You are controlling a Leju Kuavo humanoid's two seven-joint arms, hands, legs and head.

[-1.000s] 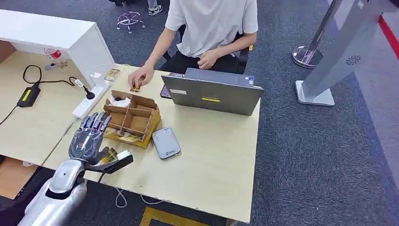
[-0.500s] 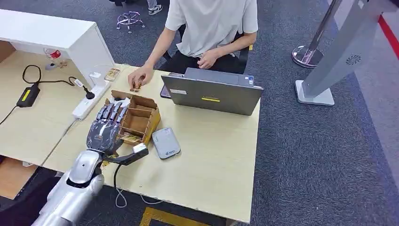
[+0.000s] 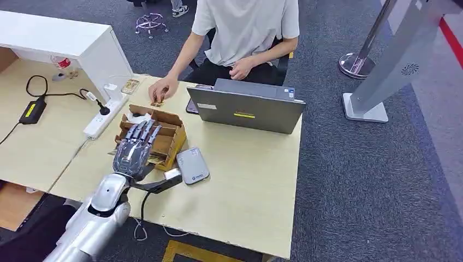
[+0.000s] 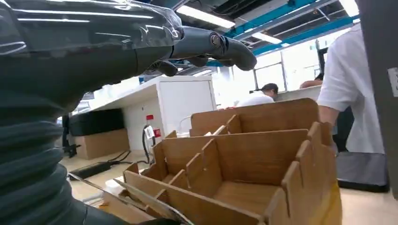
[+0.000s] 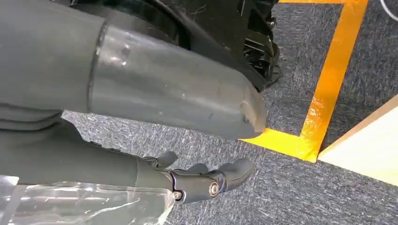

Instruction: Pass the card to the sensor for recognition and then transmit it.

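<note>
Left hand (image 3: 134, 153) low over the near compartments of the cardboard divider box (image 3: 170, 137). Fingers laid out flat and slightly fanned toward the far wall of the box; thumb tucked down under the palm.

Wrist view: thin flat sheet (image 4: 141, 201) seen edge-on, close under the palm and just in front of the box's near wall. Judged to be the card. Cannot tell whether pinched against the palm or resting at the box; grip hidden from above by the hand's own back.

Grey card reader (image 3: 192, 165) flat on the table (image 3: 251, 185), just beside the box's right-hand corner, to the robot's right of the hand. Wrist camera almost at its near-left corner, apparently not touching. Long axis running away from the near table edge, tilted a little.

Key relation: reader sideways-right of the left hand, on the thumb side, near. Short sideways carry likely enough, card face brought flat over the reader's top.

Right hand (image 5: 202, 183) hanging over carpet, fingers lightly bent, thumb well apart, nothing held; well away from the reader. Left arm plainly the nearer.

Laptop (image 3: 245, 109) beyond the reader; person's hand (image 3: 162, 89) resting on the table behind the box, probable receiver.
</note>
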